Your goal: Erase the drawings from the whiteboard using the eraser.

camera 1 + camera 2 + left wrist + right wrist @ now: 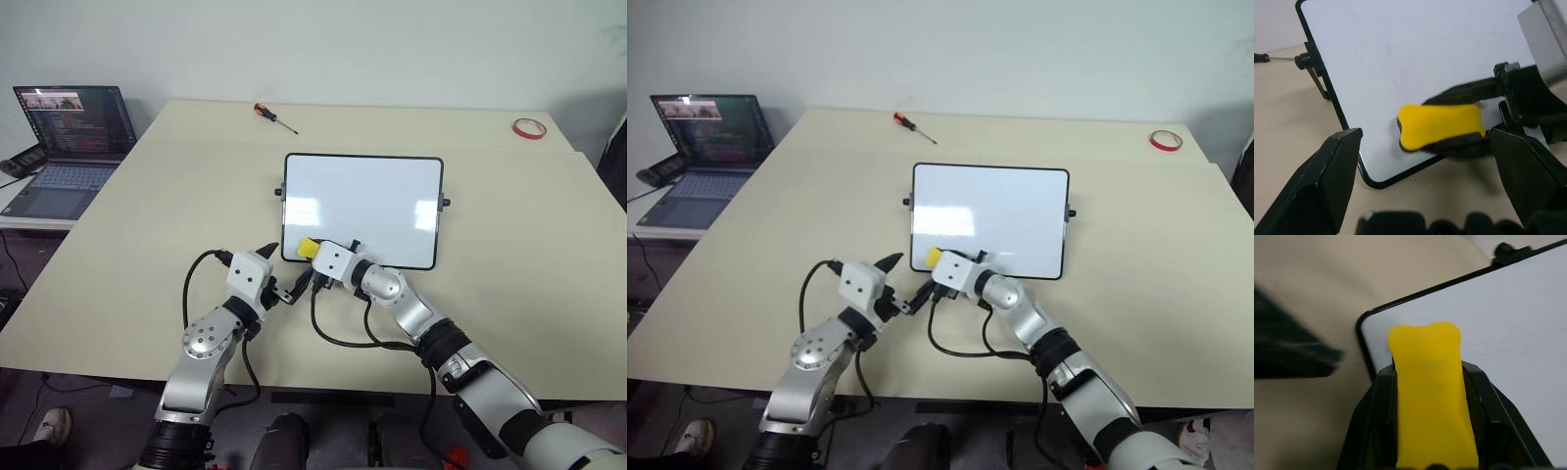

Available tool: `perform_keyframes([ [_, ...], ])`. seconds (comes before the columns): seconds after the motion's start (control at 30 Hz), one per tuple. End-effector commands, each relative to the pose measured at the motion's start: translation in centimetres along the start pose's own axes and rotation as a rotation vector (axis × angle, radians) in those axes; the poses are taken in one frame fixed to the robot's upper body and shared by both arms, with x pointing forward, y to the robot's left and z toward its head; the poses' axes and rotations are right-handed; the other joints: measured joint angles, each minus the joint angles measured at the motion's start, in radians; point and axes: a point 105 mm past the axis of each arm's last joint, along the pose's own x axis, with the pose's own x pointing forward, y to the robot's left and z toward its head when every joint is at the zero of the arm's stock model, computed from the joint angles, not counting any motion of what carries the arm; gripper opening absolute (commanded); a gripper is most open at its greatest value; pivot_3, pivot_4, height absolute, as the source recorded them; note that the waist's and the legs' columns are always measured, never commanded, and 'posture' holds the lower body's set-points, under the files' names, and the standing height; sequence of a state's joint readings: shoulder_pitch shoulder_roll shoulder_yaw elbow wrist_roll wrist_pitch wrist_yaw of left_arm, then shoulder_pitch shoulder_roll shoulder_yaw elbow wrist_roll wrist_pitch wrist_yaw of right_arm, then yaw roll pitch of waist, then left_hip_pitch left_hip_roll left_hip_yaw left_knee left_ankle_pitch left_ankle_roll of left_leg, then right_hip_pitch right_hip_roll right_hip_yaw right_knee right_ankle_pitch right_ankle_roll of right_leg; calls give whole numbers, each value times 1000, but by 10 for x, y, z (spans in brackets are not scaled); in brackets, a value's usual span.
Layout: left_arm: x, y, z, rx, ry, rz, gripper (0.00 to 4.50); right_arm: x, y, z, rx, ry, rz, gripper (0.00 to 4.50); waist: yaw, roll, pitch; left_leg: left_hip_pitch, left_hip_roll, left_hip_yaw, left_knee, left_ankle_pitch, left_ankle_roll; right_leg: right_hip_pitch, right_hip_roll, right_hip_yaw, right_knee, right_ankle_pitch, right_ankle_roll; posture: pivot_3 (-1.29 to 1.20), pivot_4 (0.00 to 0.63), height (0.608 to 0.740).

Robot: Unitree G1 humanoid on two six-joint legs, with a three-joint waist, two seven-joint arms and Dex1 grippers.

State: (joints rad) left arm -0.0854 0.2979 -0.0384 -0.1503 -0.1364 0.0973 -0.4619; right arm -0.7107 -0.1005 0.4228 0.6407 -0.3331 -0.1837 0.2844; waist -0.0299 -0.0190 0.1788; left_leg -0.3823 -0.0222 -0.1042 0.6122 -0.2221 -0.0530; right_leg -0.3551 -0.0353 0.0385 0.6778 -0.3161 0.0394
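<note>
Eraser [308,247] is pinched between the right gripper [315,257] fingers, yellow face up, sitting on the whiteboard [362,206] at its near-left corner, just inside the frame. No blue drawings visible on the board; surface looks clean, though glare could hide faint marks.

Left gripper [284,277] is spread wide and empty, just off that same board corner, close to the right gripper.

Risks, my read:
- Eraser is right at the frame edge. A stroke toward that corner could ride it off the board or catch the frame.
- Board isn't held. A hard push could slide it.
- 2 grippers are crowded at the corner, so a sideways stroke could clip the left fingers [1322,191].

Screwdriver [275,118] and tape ring [529,128] lie well beyond the board's far edge, no issue.
</note>
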Motion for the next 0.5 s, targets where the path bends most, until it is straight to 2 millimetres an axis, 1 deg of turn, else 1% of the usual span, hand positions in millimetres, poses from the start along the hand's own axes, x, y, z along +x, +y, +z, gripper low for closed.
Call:
perform_keyframes([
  [0.03,4,-2,11,15,-47,-10,4500,-9,-53,-24,0,111,-242,1331,0,0,0,0,0,0,0,0,0,0,0,0,0,0,0,0,150,740],
  [0.07,5,-2,11,16,-48,-12,4500,-9,-60,-24,-6,117,-280,1331,1,0,0,0,0,0,0,0,0,0,0,0,0,0,0,0,150,740],
  [0.13,6,-2,12,16,-50,-15,4500,-7,-62,-21,-5,107,-287,1331,1,0,0,0,0,0,0,0,0,0,0,0,0,0,0,0,150,740],
  [0.37,5,-2,12,17,-51,-17,4500,-8,-47,-11,50,20,-243,1331,-2,0,0,0,0,1,-2,0,0,-1,0,0,-1,0,0,0,150,740],
  [0.5,5,-5,14,17,-60,-39,4500,-14,-37,1,208,-60,-199,1331,-2,0,0,-1,0,1,-2,0,0,-1,0,0,-1,0,0,0,150,740],
])
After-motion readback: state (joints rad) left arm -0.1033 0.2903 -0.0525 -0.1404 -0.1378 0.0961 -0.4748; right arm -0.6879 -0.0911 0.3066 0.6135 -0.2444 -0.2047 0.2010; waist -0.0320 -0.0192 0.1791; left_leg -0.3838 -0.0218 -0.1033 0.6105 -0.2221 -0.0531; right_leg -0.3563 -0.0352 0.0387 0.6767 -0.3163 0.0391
